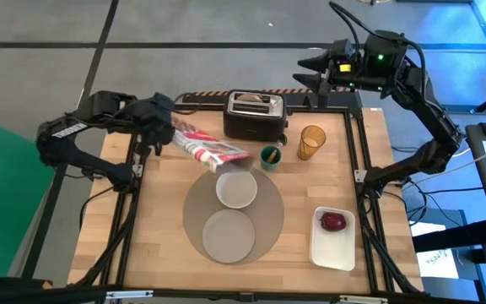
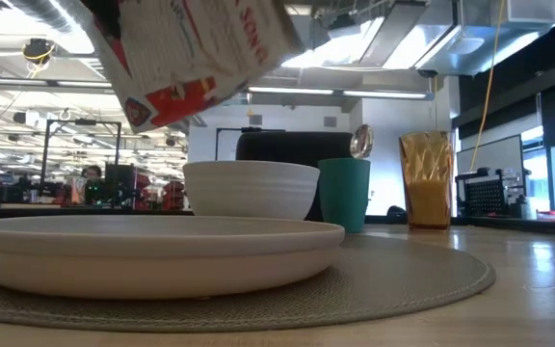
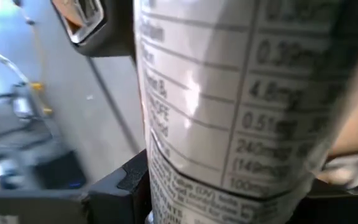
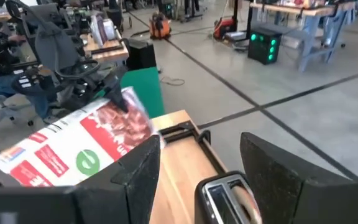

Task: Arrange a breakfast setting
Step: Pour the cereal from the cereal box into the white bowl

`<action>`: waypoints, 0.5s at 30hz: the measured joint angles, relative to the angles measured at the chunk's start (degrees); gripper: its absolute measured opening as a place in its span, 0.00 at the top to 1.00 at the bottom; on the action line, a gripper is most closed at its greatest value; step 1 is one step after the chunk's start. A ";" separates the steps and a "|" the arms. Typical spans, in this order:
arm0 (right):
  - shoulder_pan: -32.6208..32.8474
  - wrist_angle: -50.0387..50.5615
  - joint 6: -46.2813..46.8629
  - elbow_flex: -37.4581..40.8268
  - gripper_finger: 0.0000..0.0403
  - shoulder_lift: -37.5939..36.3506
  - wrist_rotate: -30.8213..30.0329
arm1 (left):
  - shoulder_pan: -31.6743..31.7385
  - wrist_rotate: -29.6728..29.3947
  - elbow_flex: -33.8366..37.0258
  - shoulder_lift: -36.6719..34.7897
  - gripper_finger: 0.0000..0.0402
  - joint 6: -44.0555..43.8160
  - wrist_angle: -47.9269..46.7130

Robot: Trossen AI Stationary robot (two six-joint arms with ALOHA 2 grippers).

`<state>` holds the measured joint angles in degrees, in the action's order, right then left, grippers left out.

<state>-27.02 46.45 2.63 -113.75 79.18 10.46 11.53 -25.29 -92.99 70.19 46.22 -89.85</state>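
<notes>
Plate (image 2: 152, 253) foremost; left gripper (image 1: 152, 118) tilts cereal bag (image 1: 209, 146) over bowl (image 1: 236, 189).

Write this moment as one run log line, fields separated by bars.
left gripper: holds cereal bag tilted over white bowl | right gripper: jaws open above toaster

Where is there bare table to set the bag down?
Free: the wood left of the placemat, below the left gripper holding the bag, and the strip between placemat and white tray. Crowded: the back edge, with toaster, green cup and amber cup; bowl and plate fill the placemat.
</notes>
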 joint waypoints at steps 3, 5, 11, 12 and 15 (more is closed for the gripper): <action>0.01 1.29 0.22 0.00 0.47 0.02 0.02 | 0.27 -5.25 0.00 0.94 0.53 4.95 0.00; 0.01 1.72 0.22 0.00 0.47 0.04 0.04 | 1.40 -6.92 0.00 1.40 0.53 6.81 0.00; 0.03 1.80 0.44 0.00 0.47 0.04 0.02 | 3.37 -7.32 0.04 1.97 0.53 10.43 -0.30; 0.03 1.78 0.44 0.00 0.47 0.04 0.04 | 3.34 -7.57 0.04 2.08 0.53 11.21 -0.22; 0.03 1.74 0.37 0.00 0.47 0.04 0.04 | 3.28 -8.25 0.04 2.96 0.52 13.73 0.14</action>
<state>-26.98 48.19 3.00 -113.75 79.22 10.50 14.81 -33.55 -92.95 73.15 59.95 -89.70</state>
